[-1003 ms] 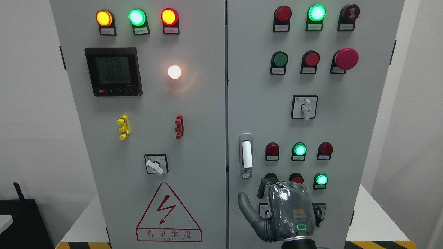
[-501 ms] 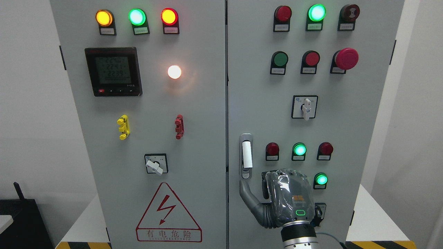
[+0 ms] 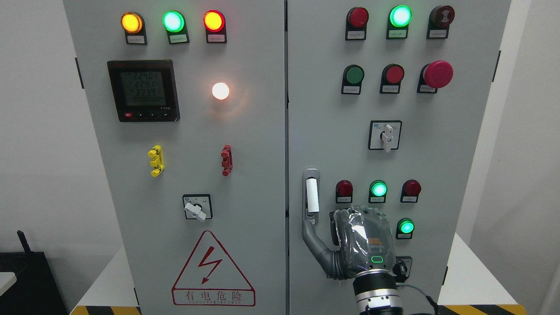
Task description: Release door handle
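The main risk is a snag. The right robot hand [image 3: 350,247] has its thumb [image 3: 309,229] reaching up to the bottom end of the door handle [image 3: 311,197], over the lock part at the handle's foot. If the arm draws away sideways or downward while the thumb is hooked there, it could tug the handle's white lever out of its recess or pull the right door ajar. A second hazard is the row of pushbuttons just right of the handle: the back of the hand covers two of them, and the green lit button [image 3: 406,227] sits just beside the knuckles, so a careless sweep could press one.

Taking the door handle as landmark, the hand sits below it and to its right, palm toward the panel. The thumb is extended, its tip at the handle's lower end. The other fingers are hidden behind the plastic-wrapped back of the hand, so I cannot tell whether they are curled or spread, and nothing shows a full grasp. The handle stands upright at the right door's left edge, beside the seam between the doors.
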{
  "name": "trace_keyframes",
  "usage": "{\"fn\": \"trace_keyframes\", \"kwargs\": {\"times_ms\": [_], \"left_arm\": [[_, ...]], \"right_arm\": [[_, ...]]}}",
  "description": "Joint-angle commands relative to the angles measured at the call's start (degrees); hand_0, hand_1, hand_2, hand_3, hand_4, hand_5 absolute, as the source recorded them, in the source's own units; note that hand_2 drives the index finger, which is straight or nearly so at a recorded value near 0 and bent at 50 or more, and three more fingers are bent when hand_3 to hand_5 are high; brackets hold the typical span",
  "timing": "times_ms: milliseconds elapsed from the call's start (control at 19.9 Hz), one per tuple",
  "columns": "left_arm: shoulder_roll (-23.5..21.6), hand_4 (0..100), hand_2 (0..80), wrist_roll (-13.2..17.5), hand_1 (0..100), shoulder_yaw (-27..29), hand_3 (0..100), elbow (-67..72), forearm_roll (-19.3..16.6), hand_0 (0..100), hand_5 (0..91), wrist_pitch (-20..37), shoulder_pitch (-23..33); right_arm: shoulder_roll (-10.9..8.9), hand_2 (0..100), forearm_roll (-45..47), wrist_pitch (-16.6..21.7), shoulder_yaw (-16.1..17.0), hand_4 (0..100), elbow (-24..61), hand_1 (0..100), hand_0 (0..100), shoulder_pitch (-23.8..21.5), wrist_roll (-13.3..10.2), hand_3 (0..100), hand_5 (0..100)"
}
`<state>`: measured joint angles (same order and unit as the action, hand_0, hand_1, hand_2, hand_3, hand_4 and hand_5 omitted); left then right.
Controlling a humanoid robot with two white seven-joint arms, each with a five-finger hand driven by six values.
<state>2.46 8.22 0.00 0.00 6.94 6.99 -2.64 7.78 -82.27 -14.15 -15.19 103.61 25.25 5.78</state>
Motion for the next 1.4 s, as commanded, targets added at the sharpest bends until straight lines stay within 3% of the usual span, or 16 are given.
{"fn": "trace_keyframes", "kwargs": {"times_ms": [0,1354], "left_arm": [[0.0,0,0.0,0.0,39,0.6,0,1.0,0.0,12,0.0,0.0,0.0],[0.0,0,0.0,0.0,39,0.6,0,1.0,0.0,12,0.0,0.0,0.0]], "right_arm": [[0.05,98,-0.1,-0.1,0.2,99,-2.1,0,35,1.2,0.0,100,94],[0.57,98,0.1,-1.4,0.8,100,-3.2,0,39,3.0,0.0,100,95]]}}
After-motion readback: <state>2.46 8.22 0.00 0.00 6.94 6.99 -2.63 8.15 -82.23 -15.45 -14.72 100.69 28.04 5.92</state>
